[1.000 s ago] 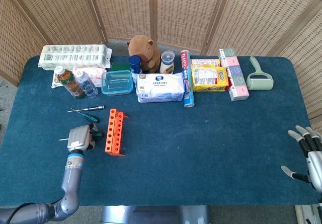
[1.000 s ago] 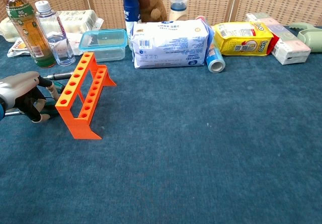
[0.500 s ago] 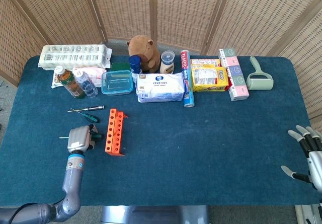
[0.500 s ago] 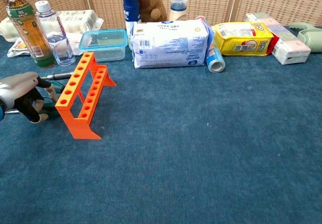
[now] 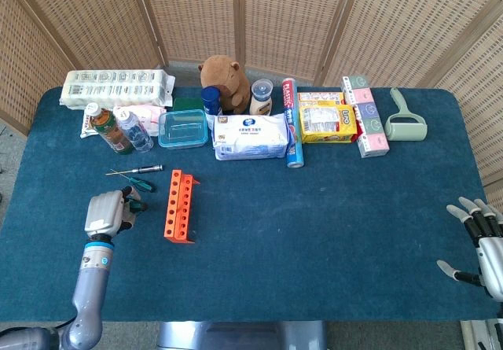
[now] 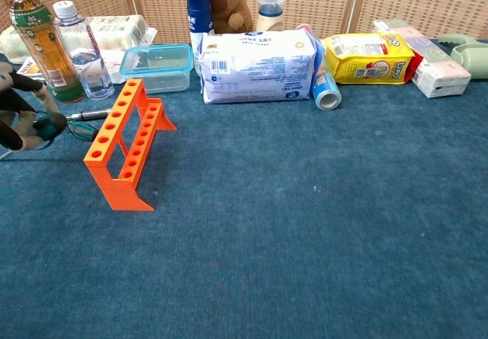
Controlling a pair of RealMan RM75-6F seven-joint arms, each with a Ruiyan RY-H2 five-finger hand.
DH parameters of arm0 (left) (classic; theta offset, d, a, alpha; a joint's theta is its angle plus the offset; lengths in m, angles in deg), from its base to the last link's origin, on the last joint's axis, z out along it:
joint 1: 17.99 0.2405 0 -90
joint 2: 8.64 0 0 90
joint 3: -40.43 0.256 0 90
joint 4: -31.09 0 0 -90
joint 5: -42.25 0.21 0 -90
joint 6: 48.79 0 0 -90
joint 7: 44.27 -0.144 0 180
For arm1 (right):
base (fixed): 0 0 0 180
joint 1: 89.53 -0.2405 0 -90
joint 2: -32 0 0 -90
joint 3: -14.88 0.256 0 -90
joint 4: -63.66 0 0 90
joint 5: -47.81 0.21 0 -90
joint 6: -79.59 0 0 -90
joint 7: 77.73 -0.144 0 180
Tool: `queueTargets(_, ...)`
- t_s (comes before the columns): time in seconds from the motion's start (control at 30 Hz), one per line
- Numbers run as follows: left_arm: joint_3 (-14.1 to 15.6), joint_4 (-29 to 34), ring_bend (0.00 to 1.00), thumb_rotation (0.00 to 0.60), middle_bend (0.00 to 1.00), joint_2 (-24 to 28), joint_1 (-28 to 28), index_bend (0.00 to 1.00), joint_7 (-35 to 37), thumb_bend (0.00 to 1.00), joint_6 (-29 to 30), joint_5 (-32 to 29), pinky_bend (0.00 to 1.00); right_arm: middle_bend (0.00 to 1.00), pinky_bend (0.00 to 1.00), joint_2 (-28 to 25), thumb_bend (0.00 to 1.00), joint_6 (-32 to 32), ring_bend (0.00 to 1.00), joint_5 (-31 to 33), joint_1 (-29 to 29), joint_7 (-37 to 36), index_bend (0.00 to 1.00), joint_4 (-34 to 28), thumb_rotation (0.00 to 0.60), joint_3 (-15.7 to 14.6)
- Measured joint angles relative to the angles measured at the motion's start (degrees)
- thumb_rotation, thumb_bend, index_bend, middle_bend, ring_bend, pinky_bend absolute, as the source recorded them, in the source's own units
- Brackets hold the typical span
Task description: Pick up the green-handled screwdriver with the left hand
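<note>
Left hand (image 6: pixel 23 114) raised off the blue cloth-covered desk (image 5: pixel 314 208), fingers closed around the green-handled screwdriver (image 6: pixel 47 126) at the near left, beside the orange plastic rack (image 5: pixel 178 206). Right hand (image 5: pixel 481 244) open, idle at the near right edge. Risk: thin tool slipping from a shallow grip, or clipping the rack. Behind, woven wicker screens (image 5: pixel 267 20).

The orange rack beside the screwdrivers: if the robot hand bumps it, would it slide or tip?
The orange rack looks like thin hollow plastic, so it is probably light and would likely shift easily. It stands tall and narrow on small feet, so a sideways knock near the top from the left robot hand could tip it. The carpet-like blue table cover may resist sliding, favouring tipping.
</note>
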Motion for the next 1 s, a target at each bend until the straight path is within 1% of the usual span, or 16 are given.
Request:
queueTargets(0.37, 0.7, 11.4, 0.81, 0.600, 0.77, 9.0, 2.8, 0.52, 4.1, 0.39, 2.8, 7.7, 0.94, 0.08, 0.00, 0.1, 0.01, -0.4, 0.05, 0.1, -0.1, 0.8, 0.17, -0.3, 0.600, -0.1)
queueTargets(0.8, 2.4, 24.4, 0.81, 0.600, 0.77, 17.4, 5.6, 0.52, 5.0, 0.39, 6.6, 15.6, 0.94, 0.08, 0.00, 0.1, 0.01, -0.6, 0.05, 0.3, -0.2, 1.0, 0.17, -0.5, 0.600, -0.1)
queueTargets(1.0, 3.6, 30.9, 0.81, 0.600, 0.77, 22.6, 7.3, 0.52, 8.5, 0.39, 6.5, 19.9, 0.94, 0.08, 0.00, 0.2, 0.01, -0.8, 0.05, 0.3, -0.2, 1.4, 0.17, -0.7, 0.600, -0.2)
